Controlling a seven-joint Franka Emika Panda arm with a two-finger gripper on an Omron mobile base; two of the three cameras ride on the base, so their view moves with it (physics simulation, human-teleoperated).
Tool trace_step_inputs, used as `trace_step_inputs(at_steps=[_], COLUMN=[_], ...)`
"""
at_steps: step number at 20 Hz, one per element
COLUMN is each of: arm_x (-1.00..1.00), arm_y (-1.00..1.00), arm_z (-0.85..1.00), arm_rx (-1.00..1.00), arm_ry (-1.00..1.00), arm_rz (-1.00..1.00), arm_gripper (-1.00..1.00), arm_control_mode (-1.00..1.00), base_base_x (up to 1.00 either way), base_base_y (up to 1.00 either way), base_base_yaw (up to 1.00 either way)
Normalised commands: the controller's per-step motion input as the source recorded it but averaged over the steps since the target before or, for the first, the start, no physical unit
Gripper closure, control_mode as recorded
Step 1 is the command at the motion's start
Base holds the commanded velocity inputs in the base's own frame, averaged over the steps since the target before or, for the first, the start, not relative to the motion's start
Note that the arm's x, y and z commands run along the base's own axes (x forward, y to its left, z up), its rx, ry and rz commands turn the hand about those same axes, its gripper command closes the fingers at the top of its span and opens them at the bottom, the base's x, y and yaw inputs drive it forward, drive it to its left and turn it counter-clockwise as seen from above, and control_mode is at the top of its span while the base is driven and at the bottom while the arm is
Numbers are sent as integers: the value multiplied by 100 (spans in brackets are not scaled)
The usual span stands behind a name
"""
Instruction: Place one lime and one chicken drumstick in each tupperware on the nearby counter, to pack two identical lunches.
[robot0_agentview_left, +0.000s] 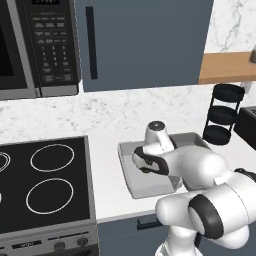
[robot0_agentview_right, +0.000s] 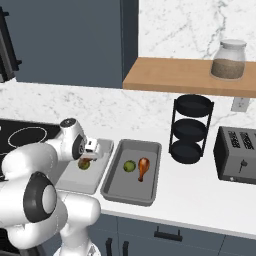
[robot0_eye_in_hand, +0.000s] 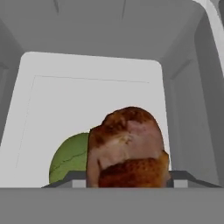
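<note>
At the far left sits the black stove (robot0_agentview_left: 47, 182) with the microwave (robot0_agentview_left: 37, 47) above it. Beside the stove, on the white counter (robot0_agentview_right: 200, 200), lie 2 grey tubs side by side.

The gripper (robot0_agentview_right: 89, 156) hangs over the left tub (robot0_agentview_right: 80, 175), its jaws pinching a chicken drumstick (robot0_eye_in_hand: 127, 148) by the plump end; in the hand view the browned meat sits between the finger tips. Under it, on the floor of that tub, rests a lime (robot0_eye_in_hand: 70, 159), partly hidden by the meat.

Just right of it, the second tub (robot0_agentview_right: 132, 172) holds another lime (robot0_agentview_right: 129, 166) and another drumstick (robot0_agentview_right: 143, 168), lying close beside each other, the lime on the left and the pale bone tip pointing toward the front edge of the counter.

Further right stand a black 3-tier rack (robot0_agentview_right: 190, 127) and then a dark toaster (robot0_agentview_right: 237, 155). Above them a wooden shelf (robot0_agentview_right: 170, 75) carries a glass jar (robot0_agentview_right: 229, 60).
</note>
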Motion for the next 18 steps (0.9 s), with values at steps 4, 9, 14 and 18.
trace_step_inputs(at_steps=[4,9,14,18], arm_x=[-4,-16,-30,-18], arm_y=[-3,-1,-18,-13], arm_z=[-42,-31,-4,0], arm_rx=[-1,-2,0,0], arm_ry=[-4,-8,-10,-6], arm_rz=[6,7,7,6], arm_gripper=[-100,-100,-100,-100], arm_control_mode=[-100,-100,-100,-100], base_base_x=[0,0,0,0], base_base_y=[0,0,0,0], base_base_yaw=[0,0,0,0])
